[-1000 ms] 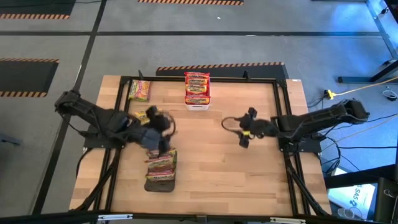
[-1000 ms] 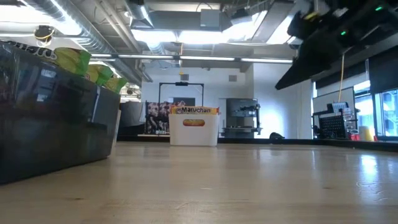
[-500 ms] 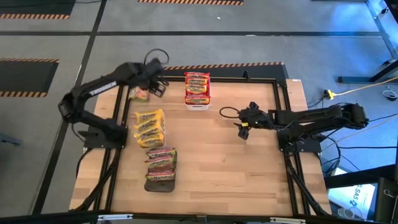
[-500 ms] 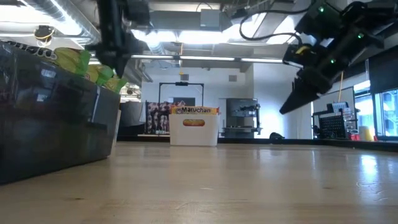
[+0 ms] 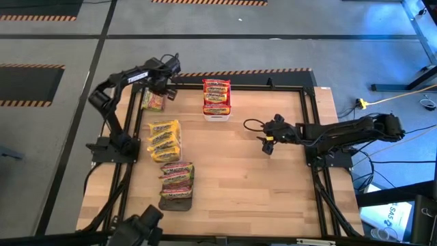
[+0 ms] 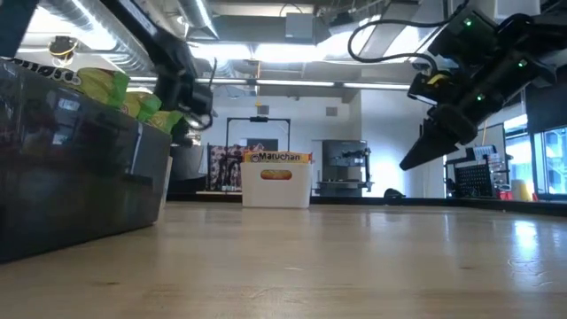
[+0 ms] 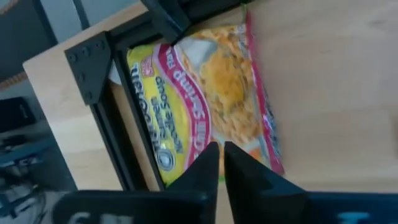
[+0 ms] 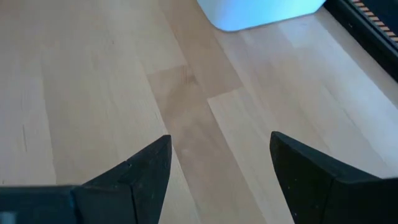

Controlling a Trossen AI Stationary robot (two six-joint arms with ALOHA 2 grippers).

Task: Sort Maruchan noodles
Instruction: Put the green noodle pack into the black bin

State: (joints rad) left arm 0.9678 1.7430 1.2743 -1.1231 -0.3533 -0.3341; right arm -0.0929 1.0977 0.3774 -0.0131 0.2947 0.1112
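Noodle packets lie in four groups on the table. Farthest left, at about ten o'clock, a lone green-and-pink packet rests against the black frame; the left wrist view shows it flat, label up. The left gripper hangs just beside it, its fingers pressed together with nothing between them. A little to the right, at nine o'clock, the yellow packets stand in a row in a light-coloured bin, and below them, toward seven o'clock, the red-banded packets lie on a dark tray. At twelve o'clock a white bin holds more red packets. Farther right, near three o'clock, the right gripper waits over bare wood, its fingers spread and empty.

Sorting looks nearly done: three groups are gathered by colour. The green-and-pink packet seems the last, though whether it already lies where it belongs I cannot tell.
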